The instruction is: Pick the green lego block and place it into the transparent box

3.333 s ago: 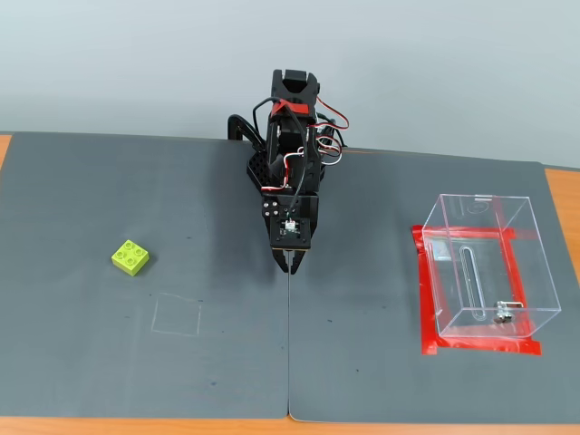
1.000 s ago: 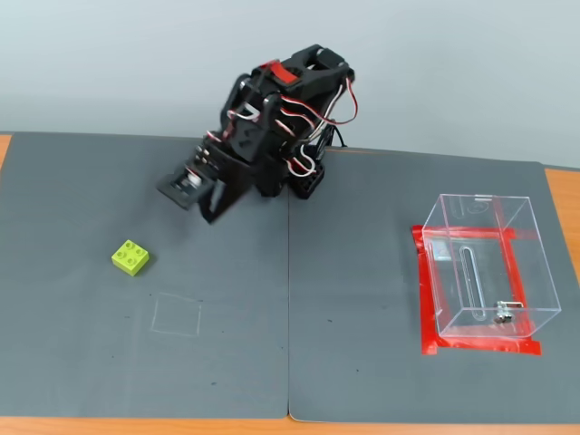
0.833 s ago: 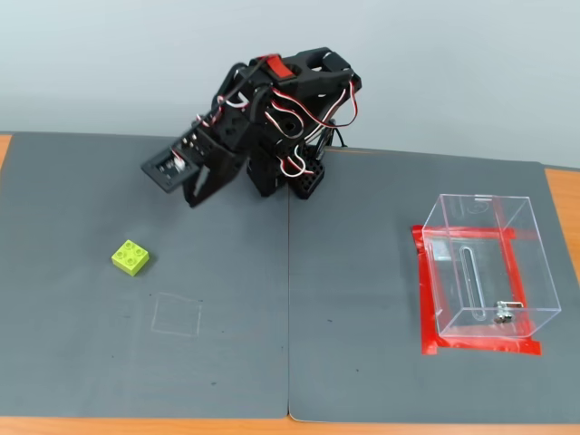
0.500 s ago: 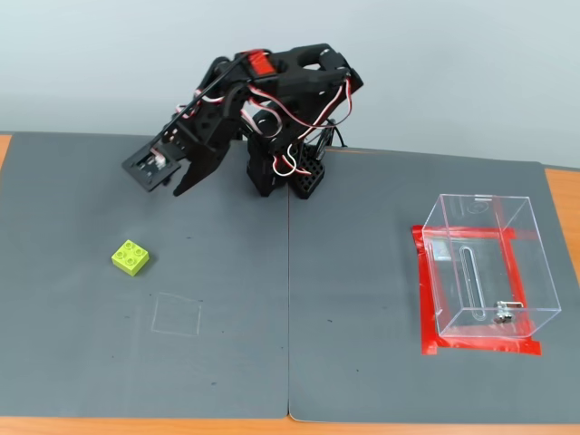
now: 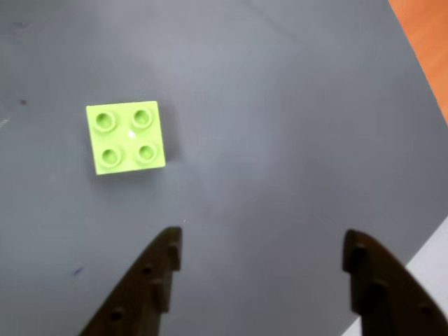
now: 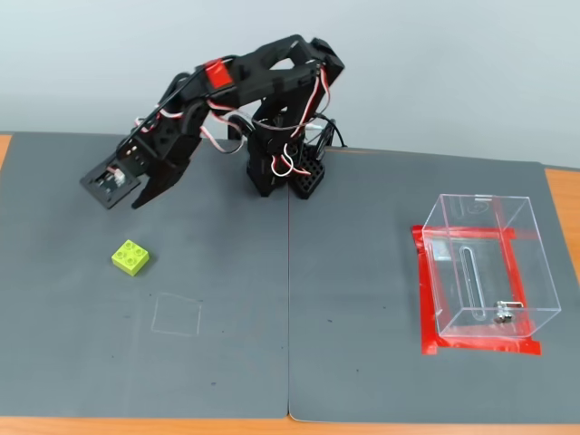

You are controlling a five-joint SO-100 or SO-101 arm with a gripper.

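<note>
Green lego block: a lime-green square brick with four round studs up, lying flat on the dark grey mat at the left of the fixed view. Nothing touches it. In the wrist view it sits upper left, clear of both fingers.

Gripper: black, poised in the air above and a little behind the brick in the fixed view, tips pointing down and to the left. Its jaws stand wide apart — the wrist view shows the two dark fingers rising from the bottom edge with bare mat between them, and the gripper carries nothing and touches nothing.

Faint square outline: a thin pale mark on the mat, just below and right of the brick in the fixed view.

Arm: stretched leftward from its base at the back centre of the mat, with red and white wires looped along it and a red piece on the upper link.

Transparent box: a clear cube-like box at the right of the fixed view, well apart from brick and gripper — standing on a frame of red tape, a small metal latch low on its near wall. Nothing shows inside it.

Table: orange wood showing at the mat's right and bottom edges.
</note>
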